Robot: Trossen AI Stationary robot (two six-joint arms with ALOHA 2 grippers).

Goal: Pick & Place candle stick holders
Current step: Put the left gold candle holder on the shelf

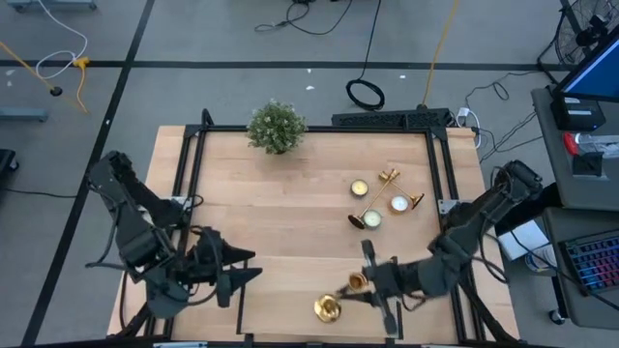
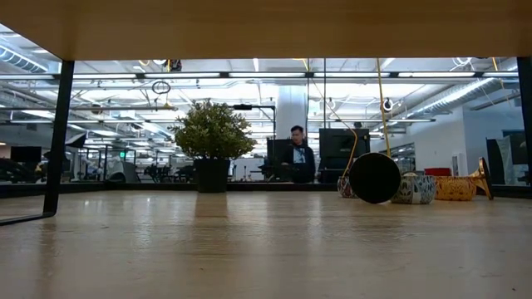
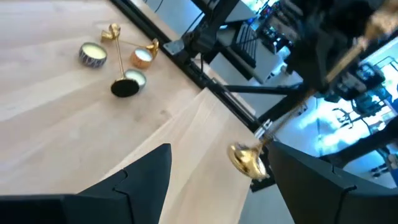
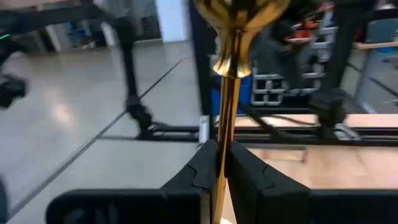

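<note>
Your right gripper point(image 1: 372, 280) is clamped on one candle holder point(image 1: 334, 302), fingers pinching the slim stem, as the right wrist view shows with the stem point(image 4: 225, 124) squeezed between the two pads. The holder is up in the air over the near part of the table point(image 1: 290, 213), and its long axis runs from your fingers out to the flared base, which points away from the gripper toward the left arm's side and a little toward the near edge. It is tilted, not upright.

The other two candle holders point(image 1: 390, 193) lie on their sides among three small candle tins point(image 1: 360, 188), farther in from your right gripper, toward the far edge, their stems slanting across the table. Your right arm is clearly the nearer one to them.

Your left gripper point(image 1: 232, 271) is moving with fingers spread, holding nothing, well apart from the held holder. A potted plant point(image 1: 277, 127) stands at the far edge.
</note>
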